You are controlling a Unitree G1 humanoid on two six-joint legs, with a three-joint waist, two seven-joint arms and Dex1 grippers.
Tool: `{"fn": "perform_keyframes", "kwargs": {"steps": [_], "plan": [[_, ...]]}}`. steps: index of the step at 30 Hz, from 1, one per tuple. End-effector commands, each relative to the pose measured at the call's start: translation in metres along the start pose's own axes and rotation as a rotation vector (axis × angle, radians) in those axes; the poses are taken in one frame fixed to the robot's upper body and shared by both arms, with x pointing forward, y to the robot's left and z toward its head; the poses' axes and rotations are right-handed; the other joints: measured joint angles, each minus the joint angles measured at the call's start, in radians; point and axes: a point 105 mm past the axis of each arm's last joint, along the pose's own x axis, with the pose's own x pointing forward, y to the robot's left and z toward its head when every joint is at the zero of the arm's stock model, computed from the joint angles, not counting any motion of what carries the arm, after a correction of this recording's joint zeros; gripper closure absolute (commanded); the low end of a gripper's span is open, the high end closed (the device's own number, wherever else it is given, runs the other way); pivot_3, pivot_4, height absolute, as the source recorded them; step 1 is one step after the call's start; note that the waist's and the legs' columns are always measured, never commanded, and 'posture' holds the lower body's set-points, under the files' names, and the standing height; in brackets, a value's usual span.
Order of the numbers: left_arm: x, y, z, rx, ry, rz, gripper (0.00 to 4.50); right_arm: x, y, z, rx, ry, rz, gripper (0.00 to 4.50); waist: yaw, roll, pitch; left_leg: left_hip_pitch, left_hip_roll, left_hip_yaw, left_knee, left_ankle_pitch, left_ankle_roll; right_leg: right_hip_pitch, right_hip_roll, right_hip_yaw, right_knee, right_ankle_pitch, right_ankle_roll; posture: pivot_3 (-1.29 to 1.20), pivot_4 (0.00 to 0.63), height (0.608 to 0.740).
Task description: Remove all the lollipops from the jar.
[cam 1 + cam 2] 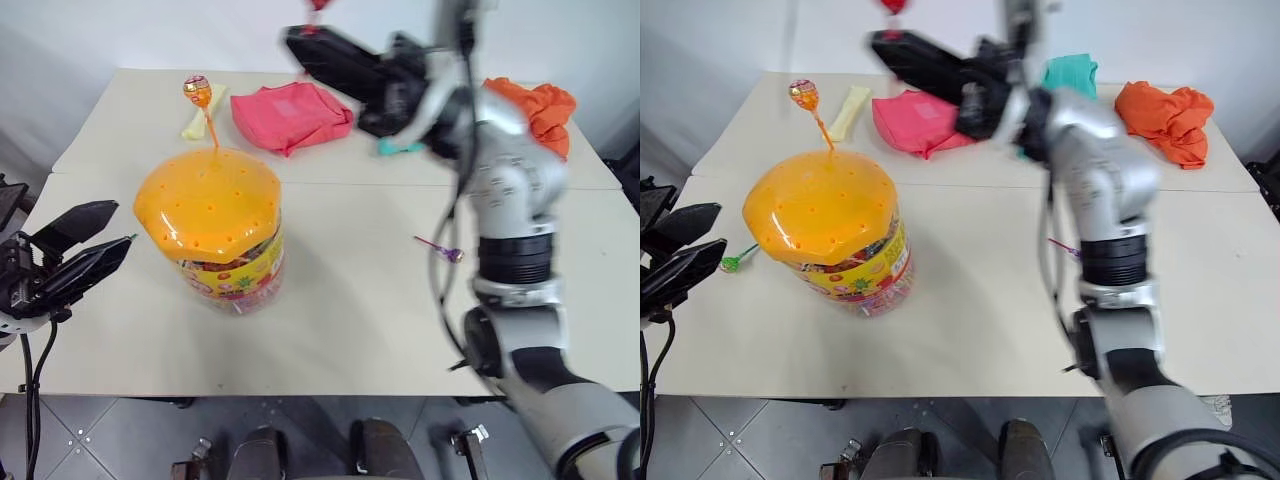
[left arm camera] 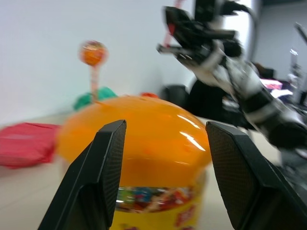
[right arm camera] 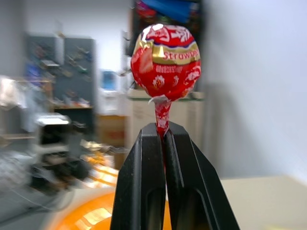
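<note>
Table (image 1: 380,320): jar (image 1: 215,235), purple lollipop (image 1: 442,250), green lollipop (image 1: 735,262), cloths (image 1: 290,115).

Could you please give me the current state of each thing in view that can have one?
jar: upright, lid on
orange lollipop: standing in the lid
red lollipop: clamped by its stick, lifted clear
purple lollipop: lying on the table
green lollipop: lying on the table
right gripper: shut
left gripper: open, empty
</note>
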Motion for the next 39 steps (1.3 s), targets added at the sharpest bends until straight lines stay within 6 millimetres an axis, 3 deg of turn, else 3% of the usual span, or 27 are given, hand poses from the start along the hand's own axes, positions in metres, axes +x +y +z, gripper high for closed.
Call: {"fn": "perform_keyframes", "kwargs": {"steps": [1, 3, 6, 9, 12, 17, 20, 25, 26, 28, 30, 32, 35, 39], "plan": [[0.001, -0.01, -0.004, 0.019, 0.113, -0.091, 1.67, -0.063, -0.015, -0.039, -0.057, 0.334, -0.107, 4.47, -0.001, 0.0, 0.0, 0.0, 0.0, 0.001, -0.001, 0.0, 0.0, 0.0, 0.0, 0.0, -0.001, 0.0, 0.0, 0.0, 0.15, 0.74], [0.0, -0.011, -0.008, 0.014, 0.152, -0.123, 1.67, -0.123, -0.025, -0.069, -0.086, 0.6, -0.238, 4.47, 0.001, 0.0, 0.0, -0.001, -0.001, 0.004, -0.003, 0.0, 0.0, 0.0, 0.003, 0.0, -0.008, 0.0, 0.0, 0.0, 0.15, 0.74], [0.0, -0.013, -0.01, 0.02, 0.179, -0.161, 1.67, -0.189, -0.025, -0.095, -0.1, 0.862, -0.338, 4.47, 0.012, 0.003, 0.002, -0.001, -0.001, 0.007, -0.003, -0.001, -0.001, -0.001, 0.003, -0.001, -0.009, 0.0, 0.0, 0.0, 0.15, 0.74], [0.001, -0.014, -0.012, 0.023, 0.188, -0.185, 1.67, -0.226, -0.022, -0.108, -0.063, 0.965, -0.42, 4.47, 0.006, 0.005, 0.003, 0.0, 0.001, 0.014, -0.002, 0.0, -0.001, -0.002, 0.003, 0.0, -0.011, 0.0, 0.001, 0.0, 0.15, 0.74], [0.002, -0.015, -0.013, 0.022, 0.202, -0.207, 1.67, -0.281, 0.0, -0.139, -0.026, 1.165, -0.438, 4.47, 0.01, 0.005, 0.003, 0.003, 0.001, 0.017, -0.001, 0.002, -0.001, -0.001, 0.003, 0.003, -0.011, 0.0, 0.0, 0.0, 0.15, 0.74], [0.001, -0.013, -0.011, 0.022, 0.218, -0.205, 1.67, -0.316, 0.003, -0.152, 0.034, 1.203, -0.58, 4.47, 0.013, 0.005, 0.003, 0.004, 0.002, 0.018, -0.001, 0.002, -0.001, -0.001, 0.002, 0.005, -0.009, 0.0, 0.0, 0.0, 0.15, 0.74], [0.0, -0.011, -0.009, 0.028, 0.216, -0.194, 1.67, -0.316, 0.0, -0.149, 0.041, 1.175, -0.585, 3.82, 0.013, 0.005, 0.003, 0.004, 0.003, 0.017, -0.001, 0.002, -0.001, -0.001, 0.002, 0.005, -0.009, 0.0, 0.0, 0.0, 0.15, 0.74], [0.001, -0.009, -0.004, 0.033, 0.187, -0.173, 1.67, -0.297, -0.007, -0.135, -0.013, 1.061, -0.511, 2.15, 0.013, 0.005, 0.003, 0.003, 0.003, 0.017, -0.001, 0.002, -0.001, -0.002, 0.002, 0.005, -0.009, 0.0, 0.0, 0.0, 0.15, 0.74], [0.001, -0.008, 0.0, 0.036, 0.163, -0.155, 1.67, -0.277, -0.009, -0.124, -0.04, 0.953, -0.451, 1.84, 0.013, 0.005, 0.003, 0.003, 0.003, 0.017, -0.001, 0.002, -0.001, -0.002, 0.002, 0.005, -0.009, 0.0, 0.0, 0.0, 0.15, 0.74], [-0.003, -0.004, 0.007, 0.032, 0.105, -0.095, 1.67, -0.226, -0.008, -0.093, -0.07, 0.684, -0.308, 1.84, 0.011, 0.006, 0.003, 0.003, 0.003, 0.017, -0.001, 0.002, -0.001, -0.002, 0.002, 0.005, -0.009, 0.0, 0.0, 0.0, 0.15, 0.74], [-0.01, 0.002, 0.012, 0.025, 0.043, -0.021, 1.67, -0.189, -0.003, -0.075, -0.066, 0.537, -0.201, 1.84, 0.003, 0.008, 0.005, 0.003, 0.004, 0.018, 0.0, 0.002, -0.001, -0.002, 0.003, 0.005, -0.009, 0.0, 0.0, 0.0, 0.15, 0.74], [-0.018, 0.008, 0.015, 0.019, 0.0, 0.049, 1.67, -0.159, 0.004, -0.068, -0.043, 0.459, -0.117, 1.84, 0.0, 0.008, 0.005, 0.004, 0.006, 0.016, -0.001, 0.002, -0.001, -0.002, 0.003, 0.005, -0.007, 0.0, 0.0, 0.0, 0.15, 0.74], [-0.038, 0.021, 0.018, 0.026, -0.081, 0.195, 1.67, -0.096, 0.016, -0.057, -0.014, 0.302, 0.016, 1.84, 0.0, 0.007, 0.004, 0.004, 0.007, 0.013, -0.001, 0.002, -0.002, -0.002, 0.003, 0.002, -0.005, 0.0, 0.0, 0.0, 0.15, 0.74], [-0.047, 0.024, 0.007, 0.012, -0.074, 0.264, 1.67, -0.021, 0.014, -0.051, 0.055, 0.181, 0.041, 1.84, -0.004, 0.006, 0.004, 0.002, 0.006, 0.012, 0.0, 0.002, -0.002, -0.003, 0.001, 0.001, -0.004, 0.0, 0.0, 0.0, 0.15, 0.74]]}}
